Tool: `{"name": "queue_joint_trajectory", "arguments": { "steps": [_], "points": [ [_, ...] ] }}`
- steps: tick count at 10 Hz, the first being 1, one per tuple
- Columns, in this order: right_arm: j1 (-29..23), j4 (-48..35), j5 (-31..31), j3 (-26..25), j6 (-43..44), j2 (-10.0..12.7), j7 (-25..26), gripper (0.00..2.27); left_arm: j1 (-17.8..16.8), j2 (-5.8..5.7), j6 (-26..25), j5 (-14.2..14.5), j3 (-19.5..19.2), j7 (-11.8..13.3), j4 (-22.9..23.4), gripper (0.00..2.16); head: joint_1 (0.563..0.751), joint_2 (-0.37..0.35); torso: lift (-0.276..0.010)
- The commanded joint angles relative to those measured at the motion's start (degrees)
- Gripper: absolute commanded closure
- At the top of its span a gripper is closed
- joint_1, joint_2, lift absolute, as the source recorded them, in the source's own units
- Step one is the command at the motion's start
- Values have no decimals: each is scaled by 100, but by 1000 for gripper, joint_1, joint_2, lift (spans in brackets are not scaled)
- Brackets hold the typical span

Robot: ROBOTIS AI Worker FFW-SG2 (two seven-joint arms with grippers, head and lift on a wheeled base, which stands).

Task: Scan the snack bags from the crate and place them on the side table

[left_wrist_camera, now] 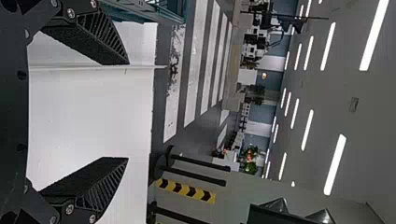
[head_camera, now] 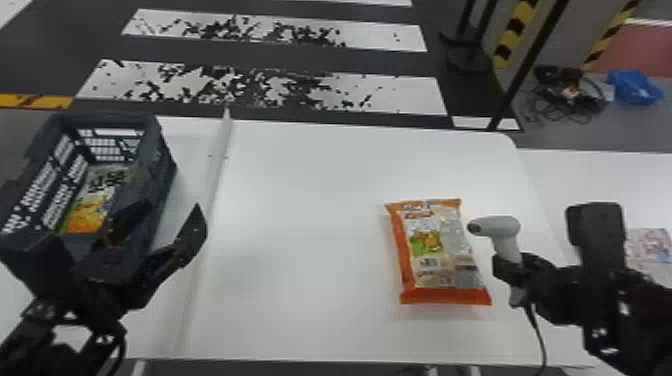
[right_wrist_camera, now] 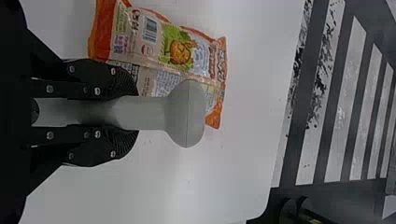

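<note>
An orange snack bag (head_camera: pixel 440 250) lies flat on the white table, right of its middle; the right wrist view shows the bag (right_wrist_camera: pixel 180 49) beyond the scanner. My right gripper (head_camera: pixel 515 270) is shut on the handle of the white scanner (head_camera: pixel 502 230), just right of the bag. In its wrist view, the right gripper (right_wrist_camera: pixel 126 113) pinches the scanner (right_wrist_camera: pixel 187 113) from both sides. My left gripper (head_camera: pixel 160 220) stands open beside the dark crate (head_camera: pixel 162 167), which holds a yellow snack bag (head_camera: pixel 90 210). The left wrist view shows the left gripper (left_wrist_camera: pixel 126 111) with nothing between its fingers.
A raised white divider (head_camera: pixel 216 172) runs between the crate and the main white tabletop (head_camera: pixel 300 200). At the right, another white surface (head_camera: pixel 600 185) bears a printed pack (head_camera: pixel 648 244). The scanner's cable (head_camera: pixel 540 335) hangs toward the front edge.
</note>
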State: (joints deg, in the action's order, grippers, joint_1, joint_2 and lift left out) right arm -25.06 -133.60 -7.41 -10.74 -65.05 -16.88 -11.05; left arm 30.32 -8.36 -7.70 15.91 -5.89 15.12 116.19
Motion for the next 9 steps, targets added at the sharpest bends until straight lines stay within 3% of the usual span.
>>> {"name": "queue_joint_trajectory", "arguments": {
  "steps": [1,6,9],
  "points": [
    [194,431,-85,-254,409,-17,-3,2250,0,-8,0,0,9,0,0,161,695,-108,-81],
    [967,2356,-111,-245,1516,-255,-29,2250,44,1,-18,0,18,0,62,161,695,-200,-81],
    [1284,3094,-103,-139,1745,-422,-38,2250,79,1,-18,0,35,0,88,161,695,-234,-81]
  ]
}}
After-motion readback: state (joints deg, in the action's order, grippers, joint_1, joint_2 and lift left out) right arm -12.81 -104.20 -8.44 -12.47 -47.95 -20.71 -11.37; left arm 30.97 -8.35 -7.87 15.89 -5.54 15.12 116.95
